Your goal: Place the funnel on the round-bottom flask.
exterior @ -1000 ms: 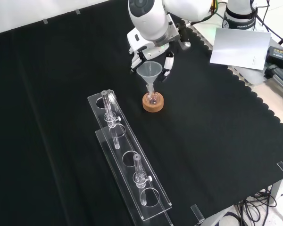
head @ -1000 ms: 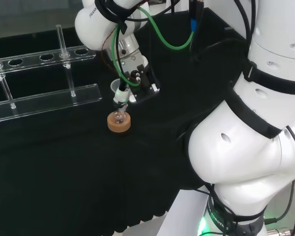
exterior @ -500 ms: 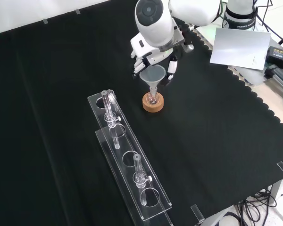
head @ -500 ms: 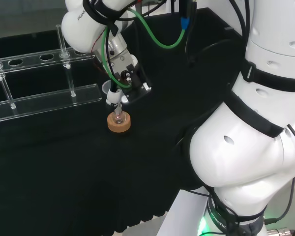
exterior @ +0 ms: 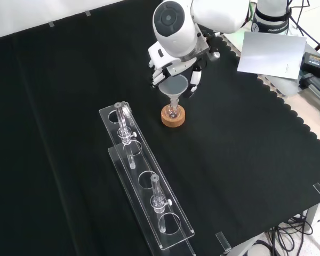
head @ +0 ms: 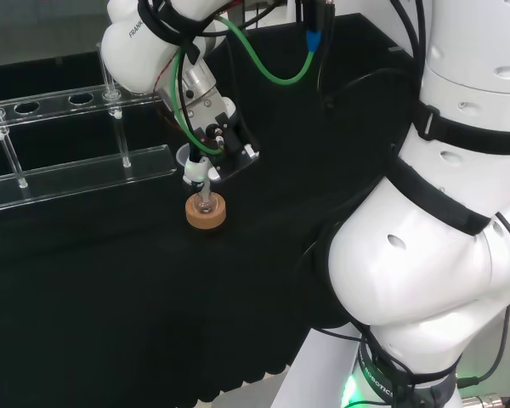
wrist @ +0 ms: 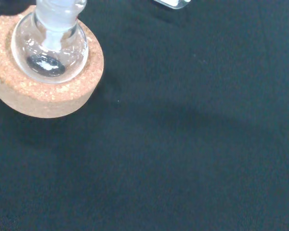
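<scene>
a: where's the funnel (exterior: 174, 87) sitting right now?

b: in the hand (exterior: 170, 64), with the fingers (exterior: 194, 78) curled around its wide rim on both sides. in the front view the cone hangs directly above the round-bottom flask (exterior: 173, 111), which rests in its cork ring (exterior: 173, 118) on the black worktop (exterior: 245, 160).

a: and the stem, is it in the neck yet?

b: looks like it's at the mouth or just inside. the wrist view shows the flask (wrist: 49, 45) from above with a pale tube running down into its neck, but i can't tell how deep it goes or whether the cone has seated.

a: so what does the next bit turn on?

b: the funnel's long axis against the neck's. both read as near upright, one stacked on the other in the front view. in the head view the funnel (head: 189, 157) sits up and slightly left of the flask (head: 206, 204), so i'd guess a slight lean or just the camera angle.

a: then the move is straight down?

b: i'd say so, down along that axis until the cone rests on the lip, then spread the fingers. any sideways drift could tip the flask off the ring.

a: anything close by to catch on?

b: the clear rack (exterior: 144, 181) lies left and nearer in the front view, apart from the ring.
</scene>
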Action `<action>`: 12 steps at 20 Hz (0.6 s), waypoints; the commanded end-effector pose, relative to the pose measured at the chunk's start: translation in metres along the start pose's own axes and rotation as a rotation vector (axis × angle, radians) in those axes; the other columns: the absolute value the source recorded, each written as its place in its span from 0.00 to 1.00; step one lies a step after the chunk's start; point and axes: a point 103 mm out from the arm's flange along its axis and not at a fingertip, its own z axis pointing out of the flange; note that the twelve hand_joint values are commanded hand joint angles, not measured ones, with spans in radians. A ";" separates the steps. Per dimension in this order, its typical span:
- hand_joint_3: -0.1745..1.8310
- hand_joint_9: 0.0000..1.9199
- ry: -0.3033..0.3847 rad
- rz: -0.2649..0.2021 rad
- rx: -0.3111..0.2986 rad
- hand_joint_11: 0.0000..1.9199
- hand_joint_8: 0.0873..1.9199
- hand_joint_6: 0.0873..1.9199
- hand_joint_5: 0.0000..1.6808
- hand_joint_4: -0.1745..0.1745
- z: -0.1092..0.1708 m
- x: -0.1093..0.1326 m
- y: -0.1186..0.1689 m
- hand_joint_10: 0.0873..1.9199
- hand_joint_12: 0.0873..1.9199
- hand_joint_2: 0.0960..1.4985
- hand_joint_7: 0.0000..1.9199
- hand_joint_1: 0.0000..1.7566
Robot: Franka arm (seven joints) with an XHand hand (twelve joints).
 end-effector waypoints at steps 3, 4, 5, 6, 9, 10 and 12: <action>0.36 0.49 0.009 -0.008 0.013 0.36 0.42 0.35 0.27 0.29 0.001 0.000 -0.001 0.27 0.64 0.45 0.31 0.43; 0.36 0.48 0.010 -0.008 0.012 0.36 0.42 0.33 0.26 0.29 0.002 -0.001 -0.001 0.27 0.64 0.45 0.30 0.43; 0.36 0.47 0.011 -0.009 0.013 0.35 0.42 0.31 0.25 0.29 0.002 -0.001 -0.001 0.28 0.65 0.44 0.29 0.42; 0.36 0.46 0.010 -0.012 0.016 0.35 0.42 0.28 0.24 0.28 0.002 -0.001 -0.001 0.28 0.65 0.44 0.28 0.42; 0.36 0.43 0.002 -0.025 0.013 0.33 0.41 0.23 0.22 0.29 0.000 0.000 -0.004 0.29 0.66 0.44 0.24 0.41; 0.35 0.42 -0.003 -0.032 0.008 0.32 0.41 0.22 0.22 0.29 -0.002 0.000 -0.005 0.29 0.67 0.43 0.23 0.41; 0.35 0.40 -0.011 -0.038 0.000 0.32 0.41 0.19 0.22 0.29 -0.003 0.000 -0.006 0.29 0.67 0.43 0.21 0.40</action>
